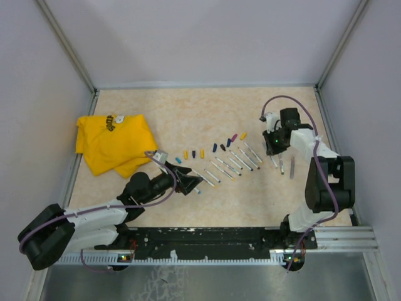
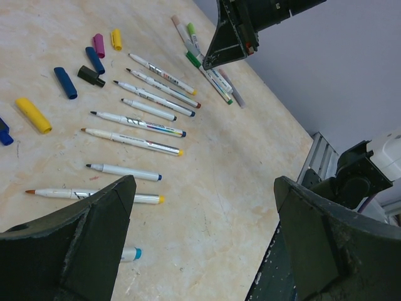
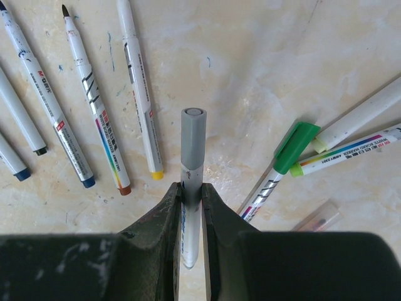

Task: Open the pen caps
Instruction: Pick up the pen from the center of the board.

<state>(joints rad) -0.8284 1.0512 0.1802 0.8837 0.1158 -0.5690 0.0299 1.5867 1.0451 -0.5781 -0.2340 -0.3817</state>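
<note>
Beige marbled counter [image 1: 188,113] carries everything. Yellow cloth [image 1: 113,147] lies at 9 o'clock in the top view, out of play. Left tool [image 2: 203,188] gapes wide with nothing in it, hanging over the near end of the bare-pen row [image 2: 135,122]. Right tool [image 3: 191,191], at 3 o'clock in the top view, is pinched nearly closed on a pen barrel [image 3: 190,238].

Key relation: the barrel lies crosswise to the right tool's axis. Its grey cap [image 3: 192,141] sticks past the fingertips toward 12 o'clock in the right wrist view, free to pull. Left tool sits well apart, at 8 o'clock from it, so it likely must cross over.

Top view can't show that cap, but the right wrist view does, plus a green cap [image 3: 294,147] at 3 o'clock. The left wrist view shows the loose caps [image 2: 64,82] clearly, at 10 o'clock.
</note>
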